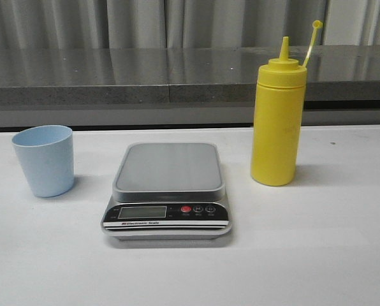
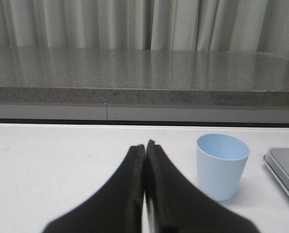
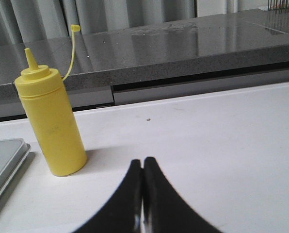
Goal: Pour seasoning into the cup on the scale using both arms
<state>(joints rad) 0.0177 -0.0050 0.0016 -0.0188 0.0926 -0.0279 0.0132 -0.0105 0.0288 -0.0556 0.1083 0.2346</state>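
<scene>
The silver-grey scale (image 1: pixel 168 167) sits mid-table with its platform bare. The pale blue cup (image 1: pixel 44 160) stands upright on the table to its left, empty. The yellow seasoning bottle (image 1: pixel 278 121) stands upright to the scale's right, its cap hanging off on the tether. Neither arm shows in the front view. In the left wrist view my left gripper (image 2: pixel 145 145) is shut and empty, short of the cup (image 2: pixel 221 166). In the right wrist view my right gripper (image 3: pixel 142 162) is shut and empty, short of the bottle (image 3: pixel 51 124).
A dark grey stone ledge (image 1: pixel 177 76) runs along the back of the white table (image 1: pixel 317 255), with grey curtains behind it. The scale's edge also shows in the left wrist view (image 2: pixel 284 167) and in the right wrist view (image 3: pixel 4 160).
</scene>
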